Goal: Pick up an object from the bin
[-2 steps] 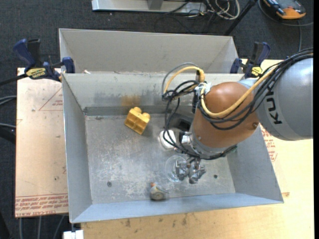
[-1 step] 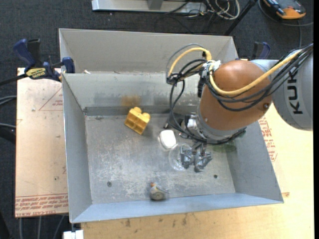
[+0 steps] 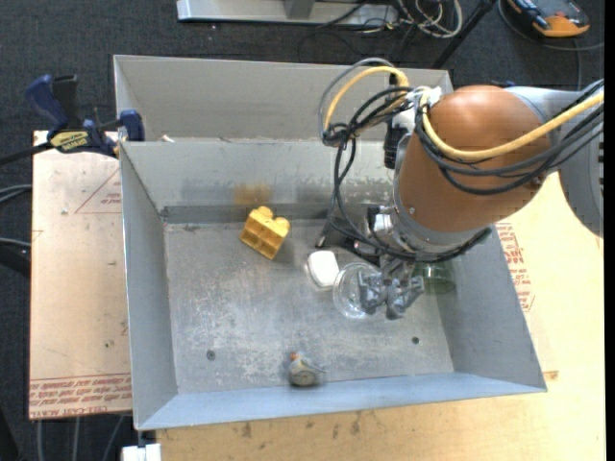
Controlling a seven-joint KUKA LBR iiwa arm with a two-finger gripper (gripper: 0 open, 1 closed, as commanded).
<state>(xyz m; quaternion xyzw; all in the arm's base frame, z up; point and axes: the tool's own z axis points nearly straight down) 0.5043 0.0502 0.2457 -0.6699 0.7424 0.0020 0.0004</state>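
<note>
gripper [image 3: 396, 298] hangs low over the right half of the bin [image 3: 192, 305], close to the floor and nearer the right wall than the left; whether it is released or clenched cannot be told, as the orange cover [image 3: 461, 171] looms over the wrist. just at its left side lies a clear cup [image 3: 351, 296], the nearest thing and the likely pick, and nothing can be seen held. the cup looks smooth and round, so a close that lands off its middle could squirt it out sideways or set it rolling toward the front wall. a white piece [image 3: 323, 268] lies against the cup's back-left side, and a push on the cup would probably shove that along too, or drag it into the grasp. a green thing [image 3: 440, 279] peeks out from under the arm toward the right wall; it is partly hidden, and a sideways shift could knock it or pin it against the slope. so low a gripper may also scrape the floor if it goes further down. the yellow block [image 3: 264, 230] by the back wall and a grey bit [image 3: 303, 371] at the front edge lie well apart, out of harm.
</note>
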